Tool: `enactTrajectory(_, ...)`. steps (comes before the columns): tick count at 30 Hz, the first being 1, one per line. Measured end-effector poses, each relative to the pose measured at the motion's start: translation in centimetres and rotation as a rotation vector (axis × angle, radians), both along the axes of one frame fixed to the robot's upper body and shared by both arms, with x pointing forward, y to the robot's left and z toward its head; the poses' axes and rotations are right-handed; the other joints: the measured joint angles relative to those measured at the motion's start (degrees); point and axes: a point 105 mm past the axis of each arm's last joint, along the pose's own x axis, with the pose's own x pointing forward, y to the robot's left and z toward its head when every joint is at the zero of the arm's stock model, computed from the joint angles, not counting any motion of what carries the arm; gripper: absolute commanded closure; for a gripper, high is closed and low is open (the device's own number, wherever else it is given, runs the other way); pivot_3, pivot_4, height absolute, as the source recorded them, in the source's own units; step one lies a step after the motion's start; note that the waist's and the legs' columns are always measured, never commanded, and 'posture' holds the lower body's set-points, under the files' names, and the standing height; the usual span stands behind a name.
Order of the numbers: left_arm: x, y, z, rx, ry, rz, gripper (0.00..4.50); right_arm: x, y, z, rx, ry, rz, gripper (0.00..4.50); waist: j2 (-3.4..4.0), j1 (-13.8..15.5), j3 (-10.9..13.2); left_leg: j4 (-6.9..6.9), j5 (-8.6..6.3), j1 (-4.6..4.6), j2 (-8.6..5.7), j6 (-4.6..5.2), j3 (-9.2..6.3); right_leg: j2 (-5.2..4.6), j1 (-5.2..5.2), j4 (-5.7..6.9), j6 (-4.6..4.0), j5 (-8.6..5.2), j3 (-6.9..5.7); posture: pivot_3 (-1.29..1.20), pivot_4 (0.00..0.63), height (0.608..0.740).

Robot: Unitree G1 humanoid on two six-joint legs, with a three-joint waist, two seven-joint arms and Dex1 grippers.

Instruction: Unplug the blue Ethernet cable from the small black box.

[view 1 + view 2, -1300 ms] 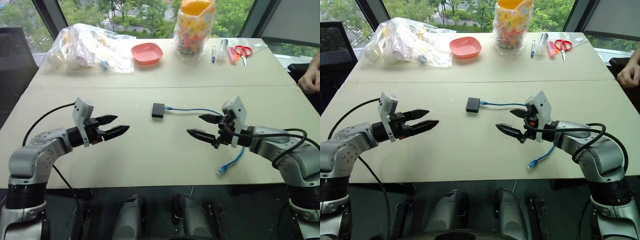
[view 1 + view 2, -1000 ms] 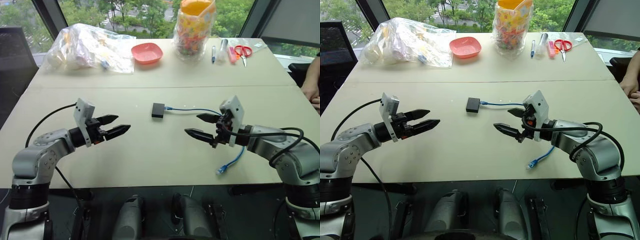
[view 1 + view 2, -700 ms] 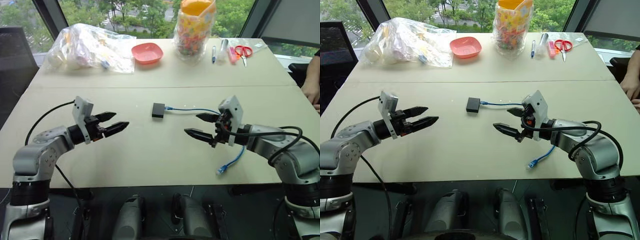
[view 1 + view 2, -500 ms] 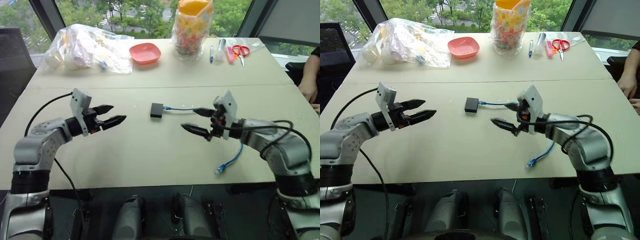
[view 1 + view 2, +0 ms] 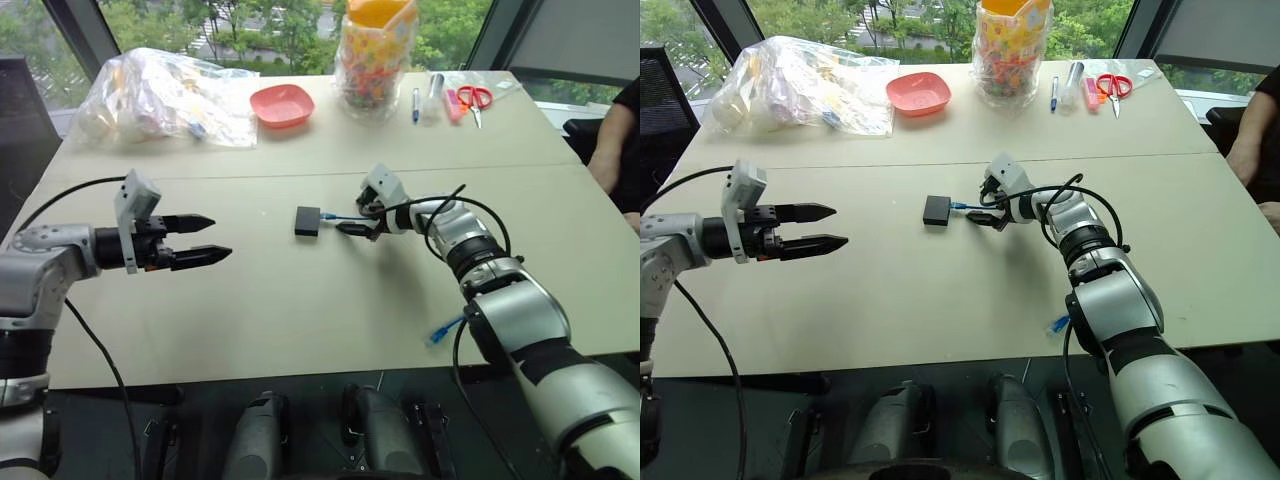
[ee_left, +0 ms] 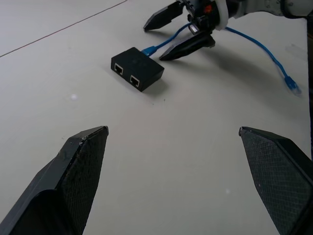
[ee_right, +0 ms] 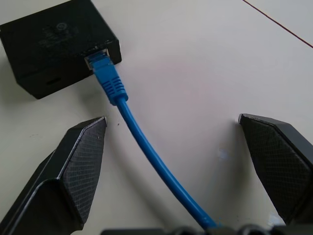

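The small black box (image 5: 307, 221) lies flat in the middle of the table. The blue Ethernet cable (image 7: 132, 122) is plugged into its right side, and two open ports on another side show in the left wrist view. The cable runs right under my right arm, and its free plug (image 5: 440, 332) lies near the table's front edge. My right gripper (image 5: 352, 219) is open, with one finger on each side of the cable just right of the box (image 7: 54, 46), touching neither. My left gripper (image 5: 220, 237) hovers open and holds nothing, well left of the box (image 6: 137, 69).
Along the far side of the table stand a crumpled plastic bag (image 5: 160, 95), a pink bowl (image 5: 280, 103), a jar of colourful sweets (image 5: 375, 55), pens (image 5: 418, 100) and red scissors (image 5: 478, 97). A person's arm (image 5: 610, 150) rests at the right edge.
My right gripper has reached forward and left along the cable, stopping astride it beside the box. My left gripper has drifted slightly left. The camera has shifted too.
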Motion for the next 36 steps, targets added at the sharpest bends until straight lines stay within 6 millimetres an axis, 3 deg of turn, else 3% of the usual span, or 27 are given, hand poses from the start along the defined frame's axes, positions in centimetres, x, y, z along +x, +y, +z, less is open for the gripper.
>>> enactTrajectory(1, -0.2, -0.3, -0.5, -0.010, 0.007, 0.009, 0.05, 0.0, 0.4, -0.2, -0.010, 0.000, 0.006, 0.00, 0.00, 0.0, 0.0, 0.00, 0.00, 0.17, 0.01, -0.01, 0.00, 0.00, 0.13, 0.02, 0.04, -0.03, 0.01, 0.00, 0.150, 0.740)
enactTrajectory(3, -0.4, -0.6, -1.2, -0.014, 0.021, 0.032, 0.00, -0.1, 1.5, -0.3, -0.027, 0.002, 0.034, 0.84, -0.01, -0.2, 0.0, -0.01, 0.02, 0.37, 0.07, -0.05, 0.02, 0.02, 0.24, 0.09, -0.02, -0.01, 0.02, 0.00, 0.150, 0.740)
enactTrajectory(7, -0.9, -0.5, -1.6, -0.010, 0.019, 0.072, 0.00, -0.7, 3.9, -0.6, -0.068, -0.013, 0.128, 2.93, -0.02, -1.1, 0.0, 0.00, 0.10, 0.51, 0.24, -0.18, 0.00, 0.03, 0.17, 0.51, -0.08, -0.03, 0.05, 0.00, 0.150, 0.740)
enactTrajectory(10, -0.9, -0.3, -1.5, -0.013, 0.013, 0.090, 0.00, -1.1, 4.7, -0.7, -0.126, -0.045, 0.196, 4.41, -0.02, -1.3, 0.0, 0.01, 0.13, 0.62, 0.26, -0.24, 0.00, 0.06, 0.17, 0.69, -0.17, -0.08, 0.05, 0.00, 0.150, 0.740)
enactTrajectory(14, 0.1, 0.0, -1.2, -0.042, 0.002, 0.109, 0.00, -0.7, 4.3, -0.4, -0.242, -0.161, 0.228, 4.46, -0.01, -1.1, 0.0, 0.01, 0.23, 0.67, 0.26, -0.38, -0.04, 0.07, 0.19, 0.76, -0.33, -0.17, 0.04, 0.00, 0.150, 0.740)
enactTrajectory(18, 4.1, 0.0, 0.5, -0.226, -0.022, 0.147, 0.00, 0.7, 2.3, 1.2, -0.445, -0.437, 0.202, 4.46, -0.04, 0.3, 0.0, 0.11, 0.32, 0.46, 0.01, -0.41, -0.09, 0.01, 0.10, 0.75, -0.37, -0.19, 0.04, 0.00, 0.150, 0.740)
enactTrajectory(20, 5.9, -0.3, 1.2, -0.347, 0.004, 0.138, 0.00, 1.1, 1.9, 3.0, -0.481, -0.599, 0.199, 4.46, -0.07, 0.5, 0.0, 0.13, 0.34, 0.32, -0.10, -0.39, -0.02, -0.05, 0.04, 0.73, -0.27, -0.14, 0.05, 0.00, 0.150, 0.740)
enactTrajectory(22, 7.6, -1.4, 1.8, -0.442, 0.031, 0.089, 0.00, 0.9, 2.1, 5.1, -0.471, -0.757, 0.217, 4.46, -0.10, 0.4, 0.0, 0.12, 0.29, 0.30, -0.14, -0.30, 0.08, -0.06, 0.06, 0.70, -0.06, -0.09, 0.05, 0.00, 0.150, 0.740)
enactTrajectory(26, 10.3, -5.6, 3.3, -0.476, 0.058, -0.036, 0.00, -0.5, 2.7, 8.4, -0.441, -0.974, 0.271, 4.46, -0.15, 0.4, 0.0, 0.06, 0.23, 0.27, -0.18, -0.21, 0.17, -0.05, 0.07, 0.67, 0.13, -0.22, 0.04, 0.00, 0.150, 0.740)
enactTrajectory(29, 11.2, -7.5, 3.5, -0.470, 0.058, -0.072, 0.00, -1.1, 2.1, 9.3, -0.454, -1.047, 0.257, 4.46, -0.16, -0.1, 0.0, 0.03, 0.20, 0.31, -0.17, -0.15, 0.24, -0.04, 0.05, 0.65, 0.15, -0.23, 0.07, 0.00, 0.150, 0.740)
enactTrajectory(33, 11.8, -8.9, 1.9, -0.450, 0.085, -0.061, 0.00, -1.6, 1.8, 9.8, -0.446, -1.075, 0.228, 4.46, -0.17, -0.5, 0.0, 0.02, 0.20, 0.34, -0.14, -0.16, 0.19, -0.01, 0.04, 0.70, 0.15, -0.24, 0.07, 0.00, 0.150, 0.740)
enactTrajectory(36, 11.9, -9.9, 1.7, -0.468, 0.094, -0.066, 0.84, -2.3, 2.6, 10.3, -0.437, -1.098, 0.243, 4.50, -0.19, -0.7, 0.0, 0.07, 0.21, 0.33, -0.13, -0.17, 0.17, -0.03, 0.06, 0.74, 0.14, -0.23, 0.07, 0.00, 0.150, 0.740)
